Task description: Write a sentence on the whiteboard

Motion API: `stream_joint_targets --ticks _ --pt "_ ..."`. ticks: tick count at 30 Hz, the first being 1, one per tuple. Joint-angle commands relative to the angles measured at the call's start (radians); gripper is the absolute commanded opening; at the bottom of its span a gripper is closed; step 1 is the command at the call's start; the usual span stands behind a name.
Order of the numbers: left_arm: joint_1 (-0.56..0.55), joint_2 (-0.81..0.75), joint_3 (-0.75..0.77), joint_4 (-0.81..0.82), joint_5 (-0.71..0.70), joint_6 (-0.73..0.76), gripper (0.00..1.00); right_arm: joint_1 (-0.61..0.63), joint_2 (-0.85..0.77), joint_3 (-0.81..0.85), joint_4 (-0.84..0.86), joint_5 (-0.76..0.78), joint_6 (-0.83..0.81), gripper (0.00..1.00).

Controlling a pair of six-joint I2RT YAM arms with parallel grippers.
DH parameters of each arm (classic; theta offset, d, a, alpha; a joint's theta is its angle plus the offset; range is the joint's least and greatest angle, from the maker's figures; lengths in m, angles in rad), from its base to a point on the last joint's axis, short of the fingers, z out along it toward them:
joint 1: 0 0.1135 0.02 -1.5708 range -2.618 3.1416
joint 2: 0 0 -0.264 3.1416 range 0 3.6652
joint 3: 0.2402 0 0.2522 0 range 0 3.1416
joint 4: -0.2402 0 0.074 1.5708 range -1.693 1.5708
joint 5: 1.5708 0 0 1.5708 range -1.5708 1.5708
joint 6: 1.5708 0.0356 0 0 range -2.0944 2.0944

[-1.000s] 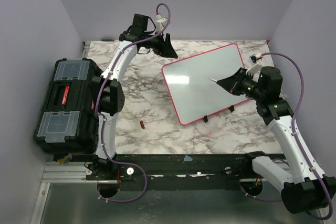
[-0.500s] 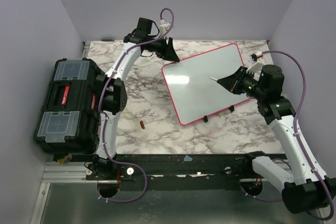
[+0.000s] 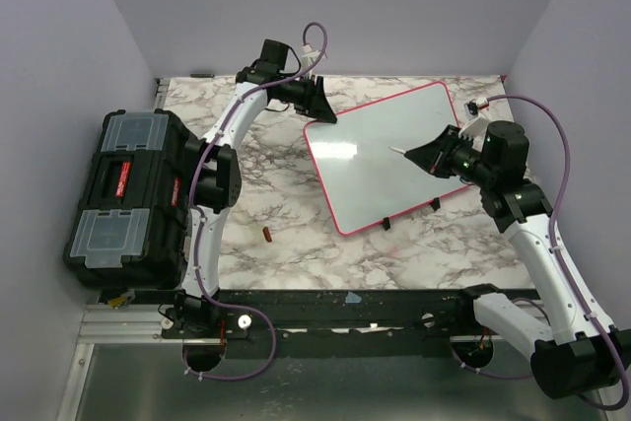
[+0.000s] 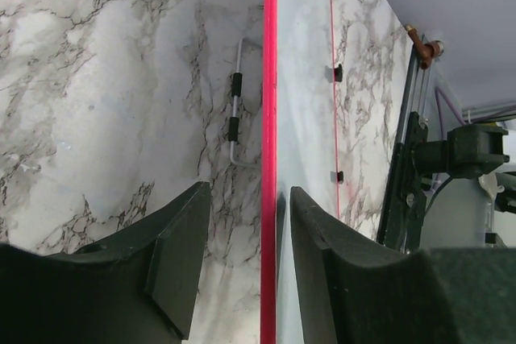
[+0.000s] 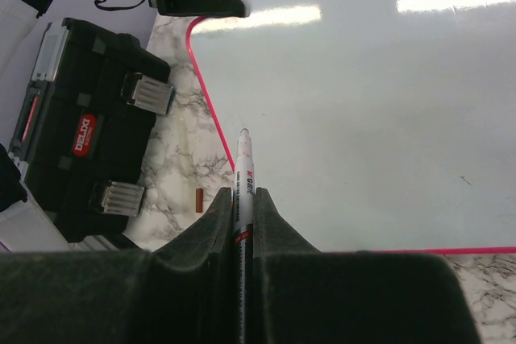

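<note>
The whiteboard is seen as smooth, glossy white, with light bars mirrored in it, edged by a pink-red rim. The tabletop is finished in a smooth marble pattern with a faint sheen. The toolbox is made of matt black plastic with clear plastic lids. The fingers are moulded in dull black plastic; the marker is cased in glossy white plastic.

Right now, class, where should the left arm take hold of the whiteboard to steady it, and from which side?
Best bet: grip the thin pink rim at the far left corner of the whiteboard, coming edge-on from the left. The board is too wide to span, and the left gripper has its jaws astride that edge, one each side.
</note>
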Motion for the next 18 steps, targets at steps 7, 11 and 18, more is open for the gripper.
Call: stream_joint_targets --ticks 7,11,18 --pt "-0.004 -0.005 0.009 -0.004 0.094 -0.01 0.41 0.018 0.006 0.029 -0.017 0.029 -0.009 0.01" --pt "-0.007 0.002 0.022 -0.001 0.097 -0.021 0.39 0.019 0.003 0.024 -0.018 0.033 -0.008 0.01" --pt "-0.02 0.005 0.027 -0.057 0.091 0.012 0.39 0.024 -0.002 0.018 -0.017 0.039 -0.006 0.01"
